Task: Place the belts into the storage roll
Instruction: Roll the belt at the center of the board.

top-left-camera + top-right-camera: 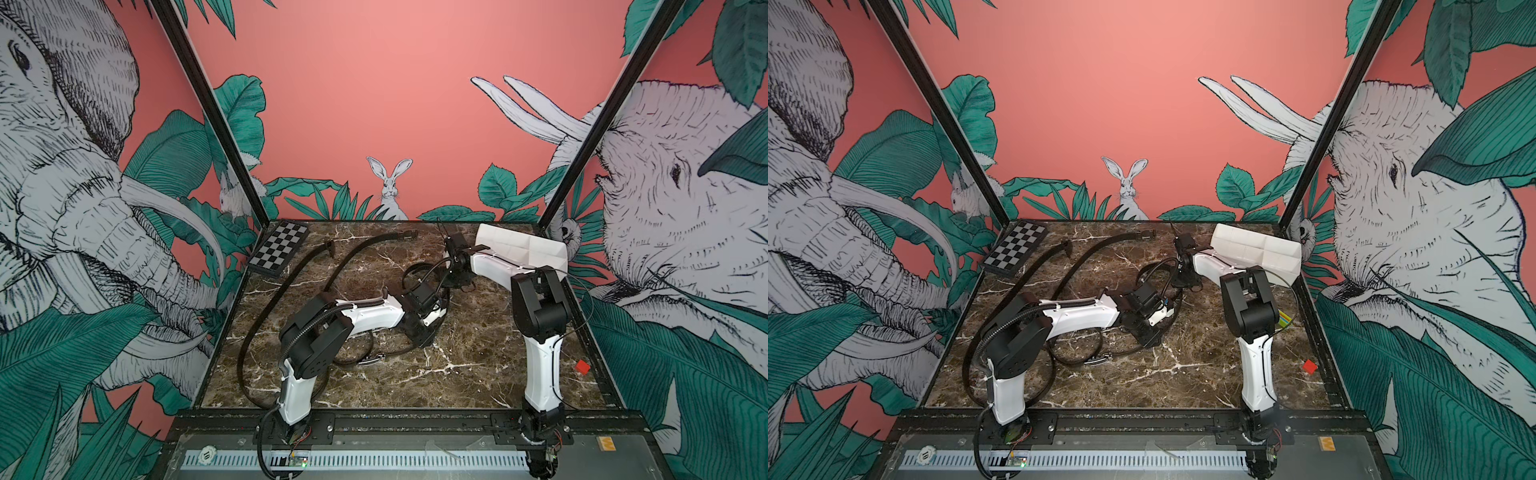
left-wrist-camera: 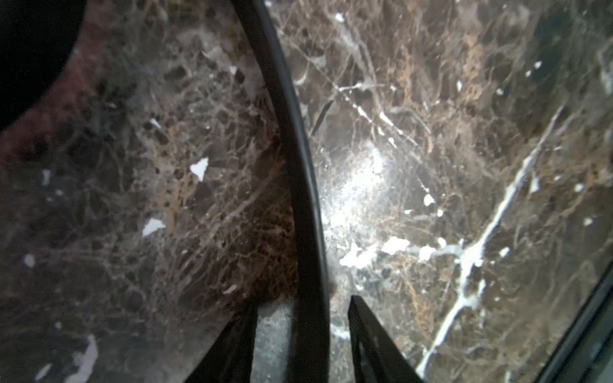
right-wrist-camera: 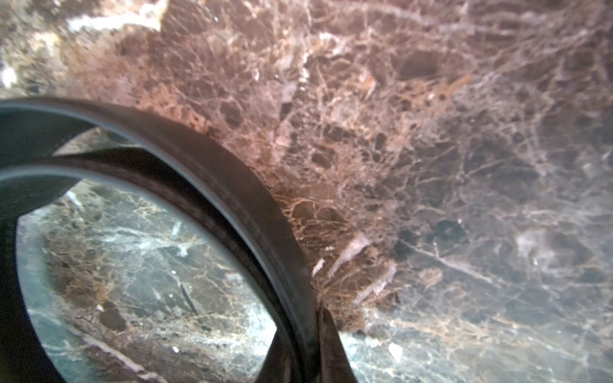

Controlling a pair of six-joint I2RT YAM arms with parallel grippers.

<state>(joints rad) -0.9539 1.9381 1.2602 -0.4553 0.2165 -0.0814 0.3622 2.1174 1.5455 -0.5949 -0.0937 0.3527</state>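
Marble in brown with white veins tops the table (image 1: 457, 374). The white box (image 1: 521, 249), its partitions showing, serves as the mark for placing everything else.

All three belts lie outside the box, on the marble. The coiled belt (image 1: 370, 360) is the nearest. It is looped near the box on the side toward the checkerboard (image 1: 282, 249), with its silver buckle on the part of the tangle farthest from the box. Both grippers are down at this tangle.

The right gripper (image 3: 300, 335), the one closer to the box, pinches the strap. In the right wrist view its fingers (image 3: 331, 358) sit tight against the strap with no gap to be seen, and the strap curves away in a double loop standing on edge.

The left gripper (image 2: 303, 305), farther from the box and near the buckle, straddles a stretch of strap. In the left wrist view its fingers (image 2: 360, 328) stand part-spread, and marble shows between strap and finger on each side — they do not clamp it.

A second belt (image 1: 357, 249) and a third belt (image 1: 266, 311) lie well apart from the box, curving from near the checkerboard toward the left arm's base.

A red cube (image 1: 582, 367) sits well apart from the box, along the same table edge on the side toward the right arm's base.
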